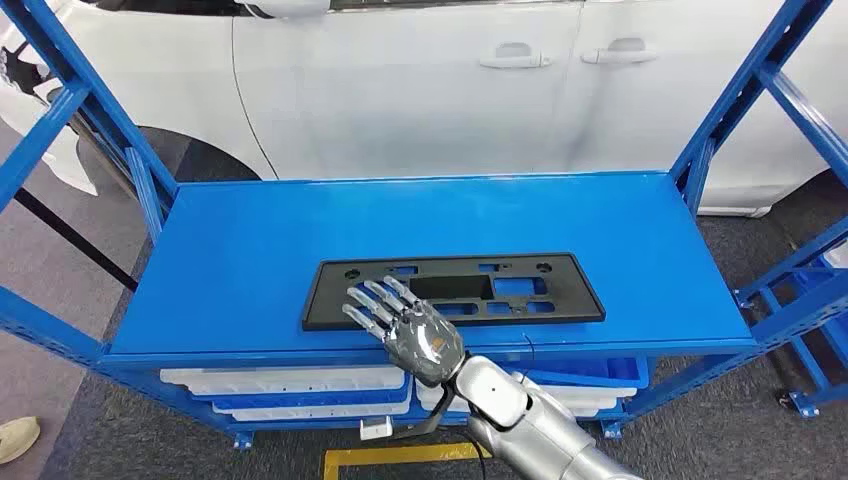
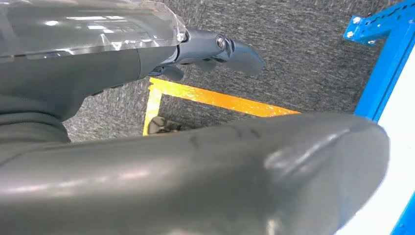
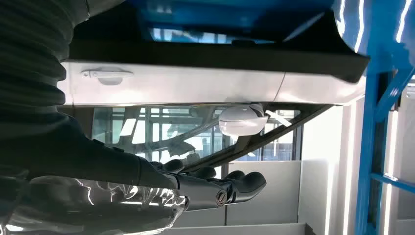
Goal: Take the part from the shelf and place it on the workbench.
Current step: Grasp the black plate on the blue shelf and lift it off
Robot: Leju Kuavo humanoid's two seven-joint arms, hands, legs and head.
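Right robot hand (image 1: 415,330) hovered over part's (image 1: 455,290) near edge, fingers spread, holding nothing. Part lay flat on shelf (image 1: 250,250); you hadn't gripped it yet.

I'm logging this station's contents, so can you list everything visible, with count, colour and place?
plate: one, black, flat on the shelf top near its front edge
shelf: one, blue, in front of the robot
trays: several, white and blue, under the shelf top
car: one, white, behind the shelf
floor tape: yellow, below the shelf front
shoe: one, pale, on the floor at left
right hand: open, over the plate's near edge
left hand: hanging above the floor
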